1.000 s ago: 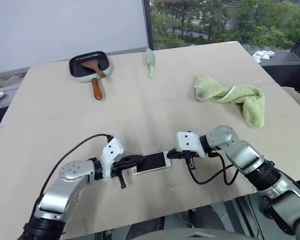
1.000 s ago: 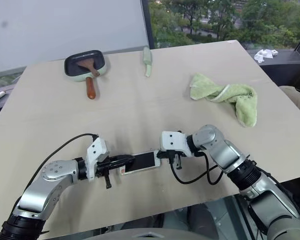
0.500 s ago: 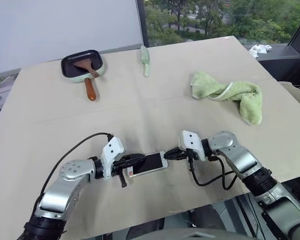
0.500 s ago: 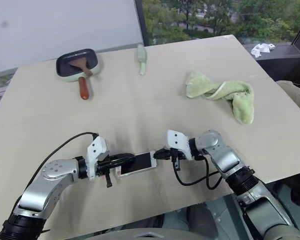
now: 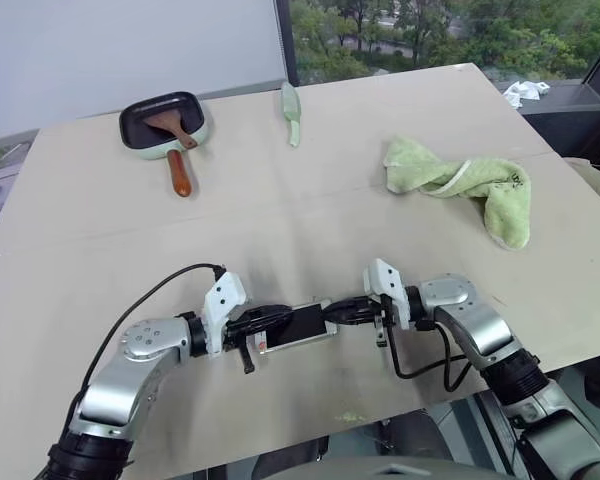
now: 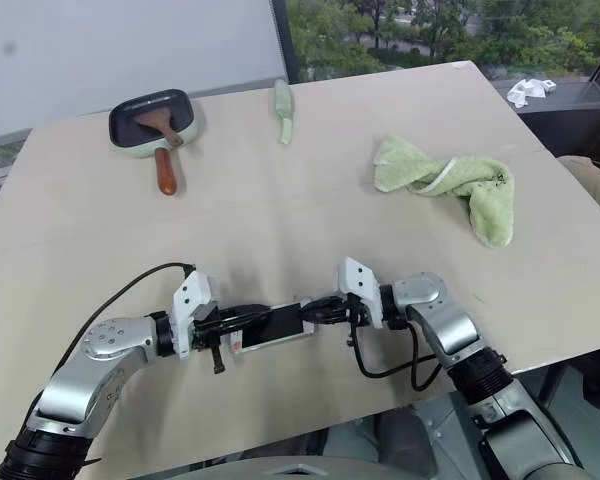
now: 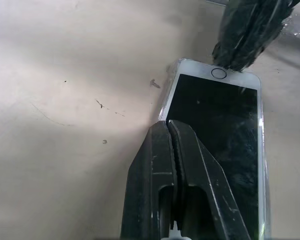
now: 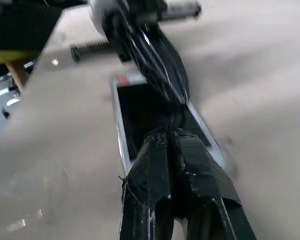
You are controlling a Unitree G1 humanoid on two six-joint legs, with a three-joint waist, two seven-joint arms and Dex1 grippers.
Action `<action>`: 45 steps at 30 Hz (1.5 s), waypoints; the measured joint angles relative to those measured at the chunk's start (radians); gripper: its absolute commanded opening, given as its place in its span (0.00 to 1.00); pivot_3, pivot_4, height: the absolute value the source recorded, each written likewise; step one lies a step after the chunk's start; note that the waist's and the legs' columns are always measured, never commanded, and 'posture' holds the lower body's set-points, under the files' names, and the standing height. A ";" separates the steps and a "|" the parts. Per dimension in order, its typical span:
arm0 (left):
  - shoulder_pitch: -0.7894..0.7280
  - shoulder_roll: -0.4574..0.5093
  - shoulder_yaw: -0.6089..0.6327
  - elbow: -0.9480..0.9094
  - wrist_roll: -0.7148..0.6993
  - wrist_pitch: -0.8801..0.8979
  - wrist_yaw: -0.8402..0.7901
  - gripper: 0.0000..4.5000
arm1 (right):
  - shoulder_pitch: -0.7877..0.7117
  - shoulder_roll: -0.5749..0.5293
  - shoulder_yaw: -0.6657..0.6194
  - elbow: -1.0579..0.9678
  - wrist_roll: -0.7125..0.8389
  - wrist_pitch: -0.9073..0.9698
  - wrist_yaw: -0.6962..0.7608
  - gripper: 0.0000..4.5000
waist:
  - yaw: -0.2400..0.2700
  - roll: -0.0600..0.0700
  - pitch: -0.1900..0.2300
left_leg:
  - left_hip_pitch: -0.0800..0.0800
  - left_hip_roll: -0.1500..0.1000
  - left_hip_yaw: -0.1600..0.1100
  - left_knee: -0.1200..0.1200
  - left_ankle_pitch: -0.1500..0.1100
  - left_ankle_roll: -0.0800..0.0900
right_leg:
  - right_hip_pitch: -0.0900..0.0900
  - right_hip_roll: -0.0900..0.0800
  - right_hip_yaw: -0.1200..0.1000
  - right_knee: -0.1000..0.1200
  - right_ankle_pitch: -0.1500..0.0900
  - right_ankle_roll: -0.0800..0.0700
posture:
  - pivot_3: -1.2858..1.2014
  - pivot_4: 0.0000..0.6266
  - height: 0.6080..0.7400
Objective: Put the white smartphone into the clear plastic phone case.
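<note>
The white smartphone (image 5: pixel 302 326) lies flat, screen up, near the table's front edge between my two grippers. A thin clear rim (image 7: pixel 163 102) runs along its long side. I take this for the clear plastic phone case, with the phone lying in it; how fully it sits I cannot tell. My left gripper (image 5: pixel 280 317) is shut, its tips (image 7: pixel 168 125) resting on the screen's left part. My right gripper (image 5: pixel 332 314) is shut too, its tips (image 8: pixel 167 132) pressing on the phone's right end by the home button (image 7: pixel 218 73). Neither gripper holds anything.
At the far left stands a dark pan (image 5: pixel 164 121) with a wooden-handled tool in it. A pale green utensil (image 5: pixel 292 101) lies at the back. A crumpled green towel (image 5: pixel 462 184) lies at the right. Black cables (image 5: pixel 420 366) hang by the front table edge (image 5: pixel 360 425).
My right gripper has rolled and swung inward, so its shut tips now lie over the phone's right end. The left gripper and the phone have kept still. The camera view has shifted.
</note>
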 measured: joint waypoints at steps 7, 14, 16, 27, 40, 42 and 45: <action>0.008 -0.008 0.019 0.020 -0.037 -0.009 -0.015 0.00 | 0.005 -0.009 -0.015 -0.033 0.038 -0.004 0.004 0.02 | 0.001 -0.002 0.002 | 0.000 -0.001 0.000 0.003 0.000 0.000 | -0.001 0.000 0.000 0.005 0.000 0.000 | 0.52 0.24 1.00; 0.008 -0.012 0.020 0.032 -0.038 -0.025 -0.035 0.00 | 0.043 -0.068 0.019 -0.020 -0.005 -0.053 0.046 0.02 | 0.000 -0.003 0.004 | -0.001 -0.001 0.001 0.010 0.000 0.000 | -0.001 0.000 0.001 0.012 0.000 0.000 | 0.52 0.24 1.00; 0.010 -0.012 0.020 0.032 -0.038 -0.024 -0.038 0.00 | 0.043 -0.065 0.028 -0.009 -0.018 -0.071 0.049 0.02 | 0.000 -0.003 0.004 | -0.001 -0.001 0.001 0.012 0.000 0.000 | -0.001 0.000 0.001 0.014 0.000 0.000 | 0.52 0.24 1.00; 0.016 -0.011 0.021 0.032 -0.042 -0.024 -0.043 0.00 | 0.009 -0.053 0.043 0.038 -0.068 -0.133 0.059 0.02 | 0.000 -0.003 0.004 | 0.000 -0.001 0.001 0.014 0.000 0.000 | 0.000 0.000 0.001 0.015 0.001 -0.001 | 0.52 0.24 1.00; 0.029 -0.011 0.020 0.032 -0.036 -0.024 -0.042 0.00 | -0.044 -0.066 0.101 0.039 -0.144 -0.084 0.042 0.02 | 0.000 -0.005 0.002 | 0.001 0.000 0.001 0.016 0.001 -0.001 | 0.000 0.001 0.001 0.016 0.002 -0.002 | 0.52 0.24 1.00; 0.031 -0.010 0.020 0.032 -0.036 -0.024 -0.042 0.00 | -0.059 -0.070 0.112 0.024 -0.152 -0.041 0.038 0.02 | 0.000 -0.005 0.002 | 0.002 0.000 0.001 0.016 0.001 -0.002 | 0.001 0.001 0.000 0.016 0.002 -0.003 | 0.52 0.24 1.00; 0.034 -0.010 0.020 0.032 -0.035 -0.023 -0.041 0.00 | -0.102 -0.081 0.139 -0.033 -0.168 0.112 0.028 0.02 | 0.001 -0.005 0.001 | 0.002 0.000 0.001 0.016 0.002 -0.003 | 0.002 0.001 0.000 0.016 0.003 -0.004 | 0.52 0.24 1.00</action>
